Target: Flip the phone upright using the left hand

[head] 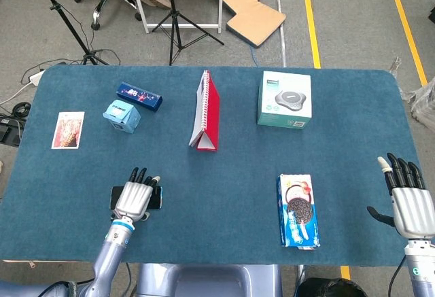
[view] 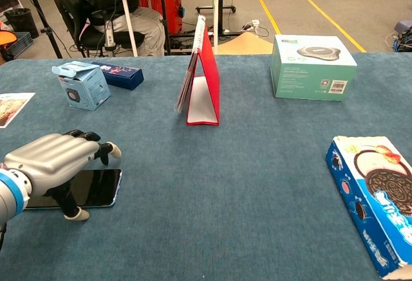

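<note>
My left hand (head: 136, 198) sits low over the near left of the table, palm down, knuckles up. In the chest view the same hand (view: 55, 165) has its fingers (view: 96, 149) curled forward and down, thumb (view: 72, 209) tucked beneath with its tip on the surface. Its forearm runs back toward me, off the near edge. My right hand (head: 408, 198) is at the far right edge, held level, fingers straight and slightly apart, thumb out to the side, gripping nothing.
</note>
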Available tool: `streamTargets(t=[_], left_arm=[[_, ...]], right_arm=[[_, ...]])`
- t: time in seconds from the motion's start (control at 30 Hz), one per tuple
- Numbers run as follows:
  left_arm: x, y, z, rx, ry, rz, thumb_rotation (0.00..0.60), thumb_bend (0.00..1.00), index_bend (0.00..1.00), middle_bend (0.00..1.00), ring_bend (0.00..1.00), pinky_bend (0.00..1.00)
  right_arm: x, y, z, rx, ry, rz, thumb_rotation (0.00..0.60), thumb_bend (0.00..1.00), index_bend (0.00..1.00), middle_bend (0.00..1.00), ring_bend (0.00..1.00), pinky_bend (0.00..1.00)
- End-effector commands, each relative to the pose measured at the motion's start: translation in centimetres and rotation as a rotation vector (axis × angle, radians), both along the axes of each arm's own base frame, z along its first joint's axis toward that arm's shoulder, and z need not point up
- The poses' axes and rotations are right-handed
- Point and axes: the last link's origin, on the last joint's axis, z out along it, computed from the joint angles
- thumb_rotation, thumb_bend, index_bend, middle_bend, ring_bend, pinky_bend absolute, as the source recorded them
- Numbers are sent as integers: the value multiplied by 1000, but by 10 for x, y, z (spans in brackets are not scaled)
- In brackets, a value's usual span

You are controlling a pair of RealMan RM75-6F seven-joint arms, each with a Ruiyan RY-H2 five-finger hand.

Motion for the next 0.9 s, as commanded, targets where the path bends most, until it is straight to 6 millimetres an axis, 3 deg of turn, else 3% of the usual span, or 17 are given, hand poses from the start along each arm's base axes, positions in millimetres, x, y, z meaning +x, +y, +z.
streamTargets(t=[0.03, 0.23, 0.57, 0.9], left_arm=[[-1, 0, -1, -1, 5, 3, 600, 119, 234, 273, 0, 0], [0, 0, 2, 19, -8, -8, 600, 175, 345, 370, 0, 0], [6, 2, 17, 45, -112, -6, 600, 176, 359, 380, 0, 0], [7, 16, 58, 120, -653, -23, 600, 176, 359, 379, 0, 0]], right_arm=[[0, 0, 0, 1, 0, 0, 600, 0, 38, 0, 0, 0], [0, 0, 0, 1, -1, -1, 600, 0, 37, 0, 0, 0], [-1, 0, 0, 4, -4, -3, 600, 0, 38, 0, 0, 0], [0, 0, -1, 7, -3, -2, 600, 0, 38, 0, 0, 0]])
